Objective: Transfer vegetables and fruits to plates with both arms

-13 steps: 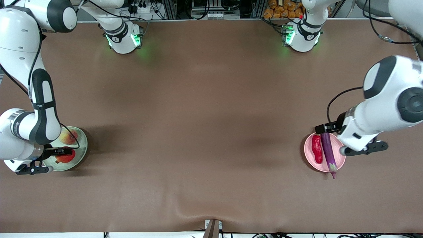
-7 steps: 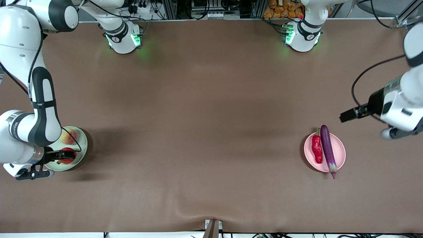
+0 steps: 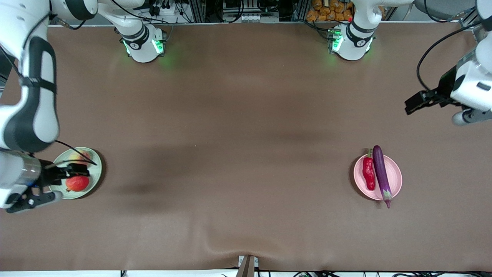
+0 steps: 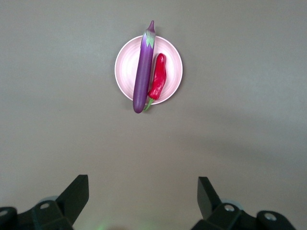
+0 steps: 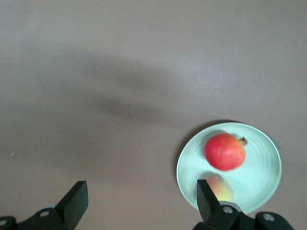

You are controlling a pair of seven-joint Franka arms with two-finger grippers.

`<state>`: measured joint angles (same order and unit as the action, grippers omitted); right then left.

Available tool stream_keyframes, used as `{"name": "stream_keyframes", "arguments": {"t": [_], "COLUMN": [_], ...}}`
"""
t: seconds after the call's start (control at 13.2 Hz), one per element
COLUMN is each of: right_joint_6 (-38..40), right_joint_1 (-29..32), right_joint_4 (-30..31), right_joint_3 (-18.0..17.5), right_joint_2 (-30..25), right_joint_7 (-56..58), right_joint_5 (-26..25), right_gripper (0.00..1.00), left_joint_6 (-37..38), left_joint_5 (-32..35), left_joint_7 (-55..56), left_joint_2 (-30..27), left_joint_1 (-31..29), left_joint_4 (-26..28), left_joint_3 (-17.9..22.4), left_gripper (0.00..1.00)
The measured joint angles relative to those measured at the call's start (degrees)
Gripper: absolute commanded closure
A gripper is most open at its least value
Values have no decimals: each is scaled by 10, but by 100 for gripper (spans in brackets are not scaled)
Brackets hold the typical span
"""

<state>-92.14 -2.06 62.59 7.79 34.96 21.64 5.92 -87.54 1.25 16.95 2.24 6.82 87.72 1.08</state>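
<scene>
On the pink plate (image 3: 394, 175) lie eggplant (image 3: 381, 170) and chili (image 3: 369, 173), both fruits (image 3: 77, 183) on the green plate (image 3: 96, 169); left gripper (image 3: 413, 103) and right gripper (image 3: 73, 169) hang released, so the task looks done

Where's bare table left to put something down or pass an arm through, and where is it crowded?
The brown table lies bare between the green plate and the pink plate. The green plate holds the red fruit and the peach, with the open right gripper over it. Eggplant and chili fill the pink plate.
</scene>
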Motion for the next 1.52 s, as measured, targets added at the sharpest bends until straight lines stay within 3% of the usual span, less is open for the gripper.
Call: {"name": "stream_keyframes", "arguments": {"t": [0.23, 0.68, 1.14, 1.52], "right_joint_6": [68, 165, 92, 57], "right_joint_1": [0, 1, 2, 15], "right_joint_4": [-15, -2, 210, 287], "right_joint_3": [-1, -49, -59, -83], "right_joint_2": [-57, -175, -333, -382], "right_joint_7": [-15, -264, -294, -297], "right_joint_5": [0, 0, -9, -14], "right_gripper": [0, 0, 0, 0], "left_joint_6": [-1, -8, -11, 5], "left_joint_5": [-20, -20, -20, -1], "left_joint_7": [-29, -31, -38, -56], "left_joint_2": [-25, -57, -88, -92], "left_joint_1": [-20, -57, -60, -63], "left_joint_4": [22, 56, 83, 69], "left_joint_3": [7, -47, -54, -54], "left_gripper": [0, 0, 0, 0]}}
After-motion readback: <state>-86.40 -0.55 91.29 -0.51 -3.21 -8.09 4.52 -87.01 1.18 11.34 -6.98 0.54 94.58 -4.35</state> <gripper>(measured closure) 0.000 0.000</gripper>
